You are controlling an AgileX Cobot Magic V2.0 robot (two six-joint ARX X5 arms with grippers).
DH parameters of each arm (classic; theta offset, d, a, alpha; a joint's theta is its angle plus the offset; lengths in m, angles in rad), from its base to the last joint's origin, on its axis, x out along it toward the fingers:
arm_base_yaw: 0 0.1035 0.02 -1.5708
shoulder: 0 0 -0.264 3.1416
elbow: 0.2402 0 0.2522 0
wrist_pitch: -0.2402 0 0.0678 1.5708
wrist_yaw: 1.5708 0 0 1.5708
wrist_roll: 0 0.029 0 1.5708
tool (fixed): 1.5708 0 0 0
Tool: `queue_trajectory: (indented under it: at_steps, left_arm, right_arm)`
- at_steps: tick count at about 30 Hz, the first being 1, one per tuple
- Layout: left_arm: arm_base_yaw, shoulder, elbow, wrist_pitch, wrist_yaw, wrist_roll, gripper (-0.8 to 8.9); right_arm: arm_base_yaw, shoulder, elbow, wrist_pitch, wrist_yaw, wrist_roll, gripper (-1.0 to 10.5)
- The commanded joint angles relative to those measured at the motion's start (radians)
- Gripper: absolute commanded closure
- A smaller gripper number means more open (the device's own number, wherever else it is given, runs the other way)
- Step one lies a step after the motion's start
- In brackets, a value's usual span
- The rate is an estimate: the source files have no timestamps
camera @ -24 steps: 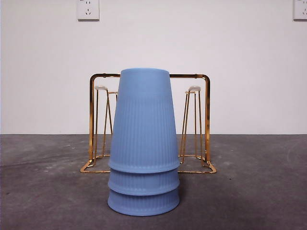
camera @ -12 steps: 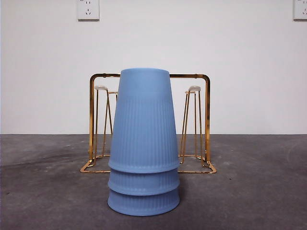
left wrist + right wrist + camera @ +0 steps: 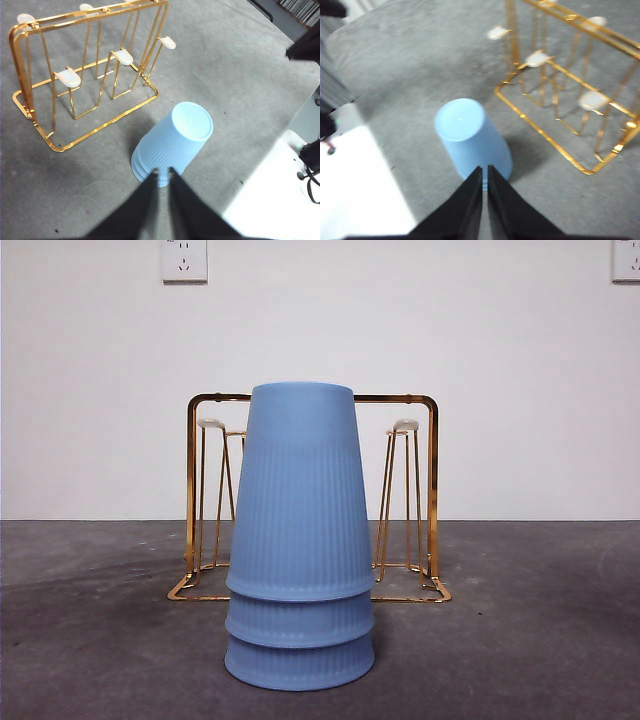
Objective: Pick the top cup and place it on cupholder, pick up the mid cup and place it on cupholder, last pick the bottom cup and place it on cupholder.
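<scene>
Three light blue ribbed cups stand upside down, nested in one stack (image 3: pixel 300 540) on the grey table, with the top cup (image 3: pixel 300 490) covering most of the mid cup (image 3: pixel 300 618) and bottom cup (image 3: pixel 300 665). Right behind the stack stands the gold wire cupholder (image 3: pixel 430 490), its white-tipped prongs (image 3: pixel 404 426) bare. From high above the stack (image 3: pixel 172 142), my left gripper (image 3: pixel 163 172) is shut and holds nothing, with the cupholder (image 3: pixel 85 75) off to one side. My right gripper (image 3: pixel 484 170) is likewise shut and empty above the stack (image 3: pixel 472 135), next to the cupholder (image 3: pixel 560 90).
A grey mat covers the table (image 3: pixel 540 640). Its edge and a white floor area (image 3: pixel 270 200) lie close beside the stack in both wrist views. Two wall sockets (image 3: pixel 184 260) sit high on the white wall behind.
</scene>
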Motion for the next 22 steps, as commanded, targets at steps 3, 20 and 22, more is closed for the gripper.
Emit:
queue_trajectory:
  at_steps: [3,20,22]
  left_arm:
    - [-0.005,0.006,0.023,0.009,0.005,-0.006,5.05]
    - [-0.005,0.006,0.023,0.012,0.005,-0.028,3.79]
    - [-0.005,0.006,0.023,0.014,0.005,-0.032,3.79]
  right_arm:
    - [0.04,0.013,0.019,0.004,0.008,-0.004,6.5]
    - [0.156,0.189,0.138,0.029,0.029,0.046,6.0]
    - [0.176,0.234,0.165,0.029,0.051,0.046,5.6]
